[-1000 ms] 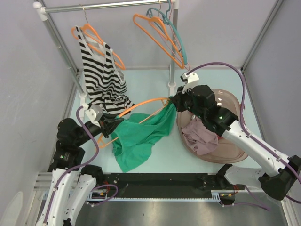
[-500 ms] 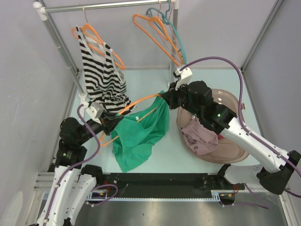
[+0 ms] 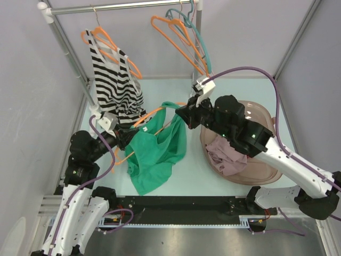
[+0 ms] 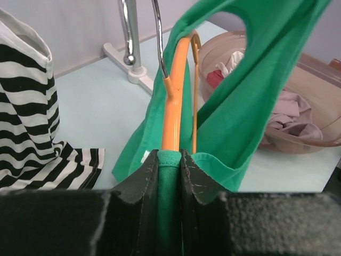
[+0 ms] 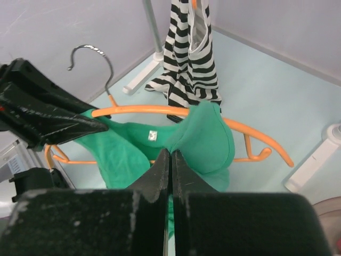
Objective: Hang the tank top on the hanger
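Observation:
The green tank top point(image 3: 154, 154) is draped partly over an orange hanger point(image 3: 151, 113) held low above the table, left of centre. My left gripper point(image 3: 128, 140) is shut on the hanger's arm close to its hook, with green fabric pinched over it; the left wrist view shows the orange arm point(image 4: 173, 101) and silver hook point(image 4: 158, 37) rising from the jaws. My right gripper point(image 3: 178, 113) is shut on a fold of the tank top point(image 5: 208, 138), holding it up near the hanger's free end. The top's lower half lies on the table.
A black-and-white striped top point(image 3: 117, 80) hangs on an orange hanger from the rack rail point(image 3: 122, 6) at back left. Spare orange and teal hangers point(image 3: 184, 37) hang at back centre. A brown basin point(image 3: 261, 114) with a pinkish garment point(image 3: 226, 154) sits under the right arm.
My right gripper has carried its pinch of green fabric leftward and up. The left gripper and the hanger have stayed nearly still.

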`<action>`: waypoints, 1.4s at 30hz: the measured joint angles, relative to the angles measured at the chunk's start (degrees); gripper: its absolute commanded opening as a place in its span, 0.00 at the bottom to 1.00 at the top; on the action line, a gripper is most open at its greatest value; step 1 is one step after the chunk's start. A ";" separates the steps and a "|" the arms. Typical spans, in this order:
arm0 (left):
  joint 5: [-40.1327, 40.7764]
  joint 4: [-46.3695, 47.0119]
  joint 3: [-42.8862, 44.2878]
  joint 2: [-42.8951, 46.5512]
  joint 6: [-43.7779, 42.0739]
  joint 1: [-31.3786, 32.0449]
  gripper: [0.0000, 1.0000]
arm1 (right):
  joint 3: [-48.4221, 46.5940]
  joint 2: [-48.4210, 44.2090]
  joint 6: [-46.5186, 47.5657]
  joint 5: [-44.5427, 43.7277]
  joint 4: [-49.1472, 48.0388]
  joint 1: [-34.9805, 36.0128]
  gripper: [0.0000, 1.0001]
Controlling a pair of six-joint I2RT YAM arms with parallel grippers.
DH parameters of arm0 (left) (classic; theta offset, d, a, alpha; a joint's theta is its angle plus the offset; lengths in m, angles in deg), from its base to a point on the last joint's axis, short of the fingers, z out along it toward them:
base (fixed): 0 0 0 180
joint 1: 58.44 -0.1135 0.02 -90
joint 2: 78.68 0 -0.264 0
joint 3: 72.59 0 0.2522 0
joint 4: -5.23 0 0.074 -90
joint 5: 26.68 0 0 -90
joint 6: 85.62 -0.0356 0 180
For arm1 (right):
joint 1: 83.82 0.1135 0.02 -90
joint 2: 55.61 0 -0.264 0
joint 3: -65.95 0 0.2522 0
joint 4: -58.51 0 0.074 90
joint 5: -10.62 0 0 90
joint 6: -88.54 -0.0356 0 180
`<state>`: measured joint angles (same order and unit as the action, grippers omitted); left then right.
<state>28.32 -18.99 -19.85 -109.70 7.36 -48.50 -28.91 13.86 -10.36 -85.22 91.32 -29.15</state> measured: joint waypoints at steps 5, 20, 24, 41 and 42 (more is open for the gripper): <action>2.19 -0.94 0.00 -1.22 -0.04 0.00 0.00 | 2.29 -5.55 -0.07 -1.40 0.90 0.74 0.00; 3.91 -1.20 2.19 -2.45 -0.48 -0.02 0.00 | 19.28 -9.73 -4.35 2.43 1.92 3.91 0.04; 2.82 -1.14 5.03 -4.24 -0.66 0.00 0.00 | 22.21 -9.01 -4.70 3.82 2.27 6.27 0.65; -17.79 -4.92 14.93 -8.46 -6.36 -0.13 0.00 | 4.35 -15.34 15.30 11.37 15.56 6.99 0.94; -19.15 -6.03 15.89 -8.87 -6.78 -0.13 0.00 | 2.43 -15.15 16.92 12.41 16.48 6.99 0.94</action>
<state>9.17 -25.02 -3.96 -118.58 0.58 -48.64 -26.49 -1.28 6.55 -72.81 107.80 -22.15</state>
